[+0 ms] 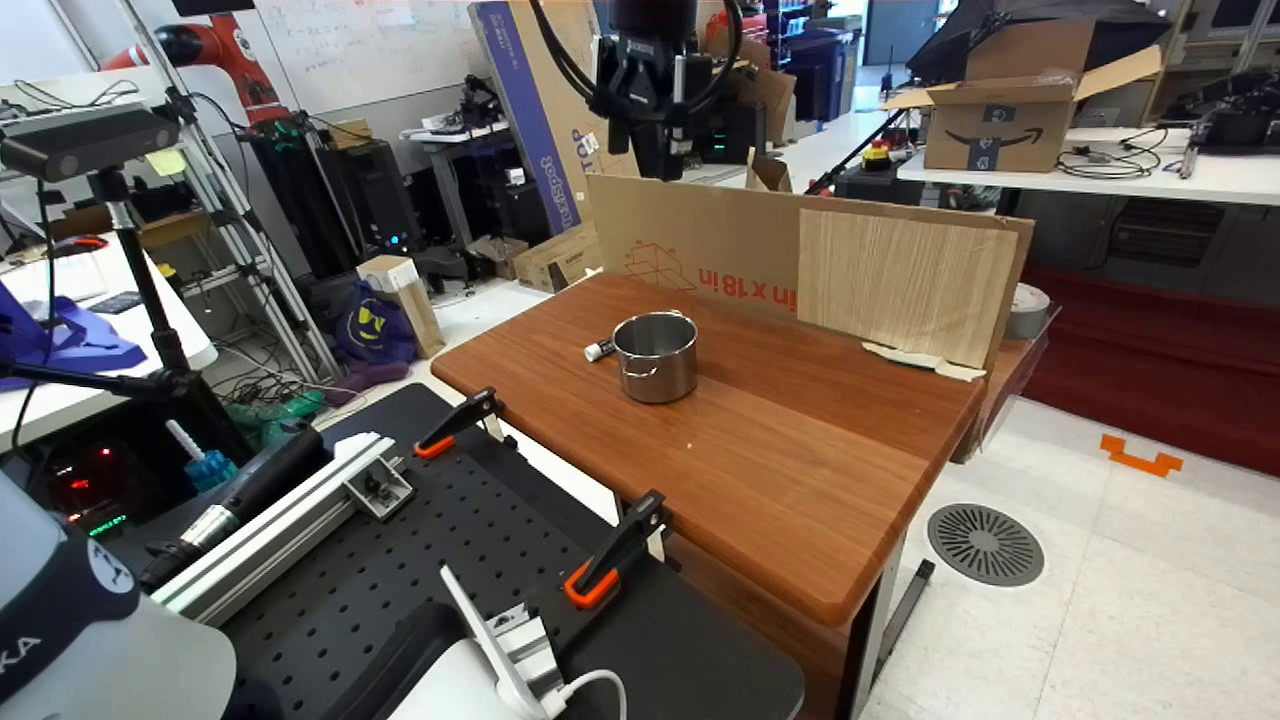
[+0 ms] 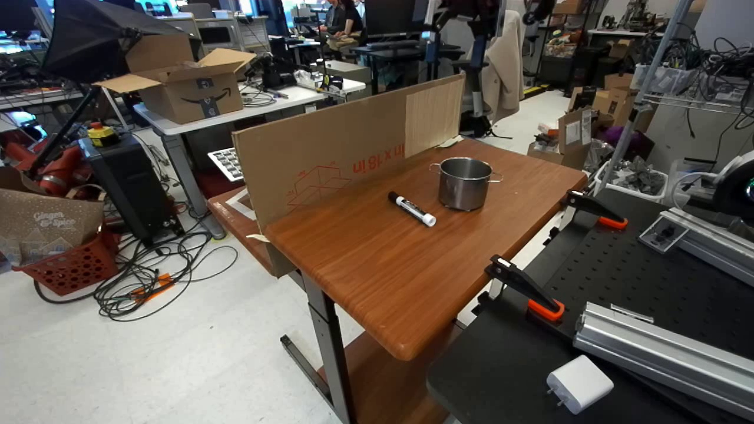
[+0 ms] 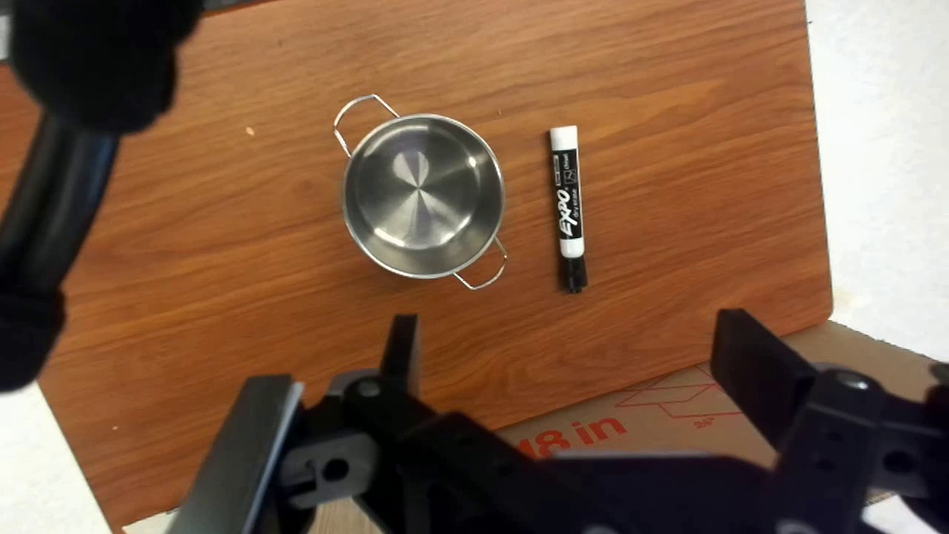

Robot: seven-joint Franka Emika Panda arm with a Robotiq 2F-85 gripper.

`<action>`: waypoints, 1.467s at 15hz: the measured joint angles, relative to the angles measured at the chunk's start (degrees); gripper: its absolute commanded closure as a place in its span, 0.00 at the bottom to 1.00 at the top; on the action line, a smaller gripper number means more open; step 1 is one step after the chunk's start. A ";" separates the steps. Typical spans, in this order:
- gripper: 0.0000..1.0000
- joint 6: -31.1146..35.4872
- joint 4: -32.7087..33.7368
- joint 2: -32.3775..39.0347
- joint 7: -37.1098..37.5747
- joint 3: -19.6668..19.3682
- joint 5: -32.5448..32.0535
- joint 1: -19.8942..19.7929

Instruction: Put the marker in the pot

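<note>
Left to right in an exterior view: first a black perforated board (image 1: 470, 540), then two black clamps (image 1: 622, 546) with orange pads, sitting right where that board meets the brown table (image 1: 790, 480). Next up is the marker (image 3: 568, 200), lying flat on the wood. From that angle it's mostly tucked behind the pot (image 3: 424, 196) with the white end poking out, but the wrist view clears it up: it's outside the pot, just beside it and not touching, black cap toward the cardboard sheet (image 1: 740, 230).

The pot stands upright, plain silvery steel, a wire loop handle on either side, shiny bottom showing from above. The gripper (image 3: 569, 319) hangs well above the table. It's dark in both exterior views, so the fingertips are kinda hard to read there, but in the wrist view the fingers are clearly spread wide apart.

Further right, the cardboard sheet stands along the table's far edge, red print upside down, with a wood-look panel (image 1: 900, 285) on its right-hand part. Then there's an open box (image 1: 995, 140) on a white table (image 1: 1220, 178).
</note>
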 measured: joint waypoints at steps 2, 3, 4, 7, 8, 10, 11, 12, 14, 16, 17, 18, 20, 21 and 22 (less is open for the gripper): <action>0.00 1.46 1.63 3.01 0.40 0.66 0.07 0.86; 0.00 1.73 2.79 4.73 0.66 0.98 0.07 1.27; 0.00 1.89 4.03 6.47 0.89 1.31 0.07 1.62; 0.00 1.91 7.83 11.80 1.29 2.02 0.07 2.67; 0.00 1.91 8.85 13.38 1.31 2.19 0.06 2.95; 0.00 1.91 10.45 16.02 1.31 2.48 0.03 3.27; 0.00 1.91 11.10 17.16 1.31 2.56 0.01 3.39; 0.00 1.91 11.59 18.18 1.31 2.58 -0.02 3.52; 0.00 1.91 12.24 19.94 1.31 2.58 -0.12 3.79; 0.00 1.92 12.59 21.50 1.41 2.58 -0.29 4.15; 0.00 1.92 12.74 22.29 1.61 2.58 -0.41 4.39; 0.00 1.95 12.92 23.11 2.08 2.58 -0.72 4.73; 0.00 2.36 13.19 24.84 3.49 2.54 -1.74 5.55; 0.00 2.64 13.35 25.70 4.41 2.51 -2.32 5.98; 0.00 3.26 13.60 26.63 5.44 2.47 -2.78 6.46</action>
